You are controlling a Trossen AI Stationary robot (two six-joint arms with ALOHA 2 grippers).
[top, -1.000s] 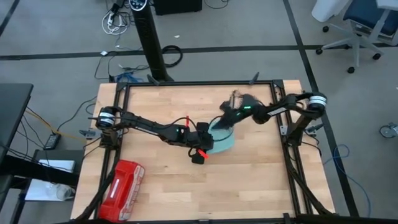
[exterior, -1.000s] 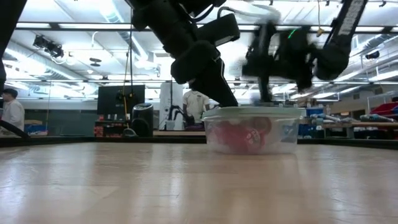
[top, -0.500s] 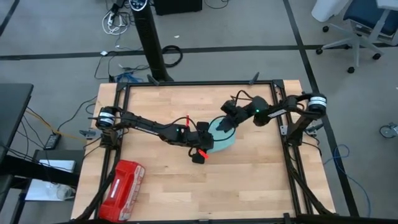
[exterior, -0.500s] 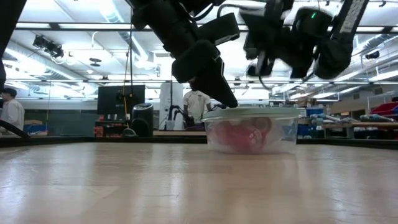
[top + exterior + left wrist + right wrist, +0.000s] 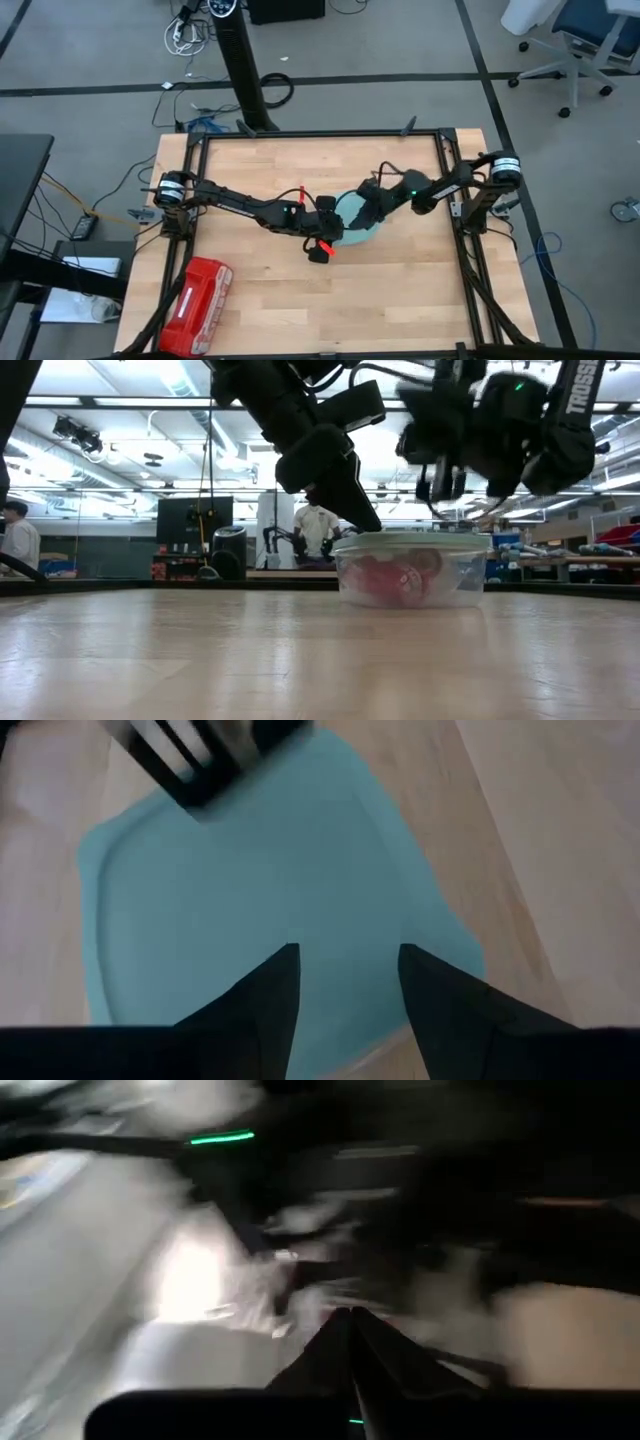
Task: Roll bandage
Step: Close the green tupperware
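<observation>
Bandage (image 5: 385, 580) inside lidded container (image 5: 410, 592), both pincers above.

A clear plastic container (image 5: 410, 575) sits near the middle of the wooden table (image 5: 250, 300), capped with a pale teal lid (image 5: 352, 228) — from above that lid is all you see of it. A glossy red plastic case (image 5: 198, 305) with white marks lies at the table's near left corner, well apart from the container. A black metal frame (image 5: 320, 134) runs around the tabletop. Beyond the table the room opens out — a person in a white shirt (image 5: 316, 528) stands in the background, another person (image 5: 17, 540) at the far left edge, and a dark monitor (image 5: 194, 520) between them. On the floor behind, loose cables (image 5: 190, 30) trail and an office chair (image 5: 570, 45) stands by.
</observation>
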